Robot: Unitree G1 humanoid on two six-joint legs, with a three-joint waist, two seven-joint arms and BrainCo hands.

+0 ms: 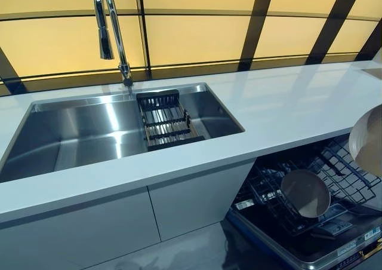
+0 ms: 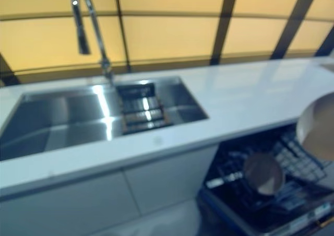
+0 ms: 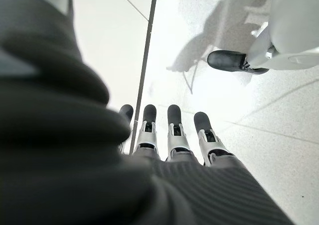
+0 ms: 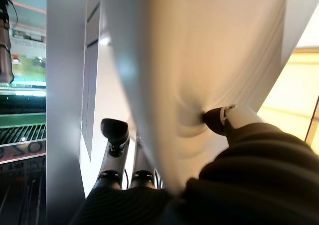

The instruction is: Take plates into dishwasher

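Two plates in play here: one already sitting tilted in the rack (image 1: 310, 180) of the open dishwasher (image 1: 298, 246), and a second plate (image 4: 199, 70) in my right hand (image 4: 227, 119), held up at the far right just over the counter (image 1: 286, 103) edge, above the rack. In the right wrist view the thumb is pressed on one face of it and the fingers (image 4: 114, 133) run along the other, so it's a pinch on the rim. The left hand (image 3: 174, 130) just hangs over the floor, fingers straight and side by side, holding nothing.

I'd say the step is lowering this one into the rack. What I'd watch — keep it on edge, line it up with a free slot next to the racked plate (image 1: 305, 192), and come down slowly so the rim doesn't clip the counter or knock its neighbour. I wouldn't let go until it's sitting between the tines. The sink (image 1: 89, 132) and tap (image 1: 110, 25) are well off to the left, out of the way.
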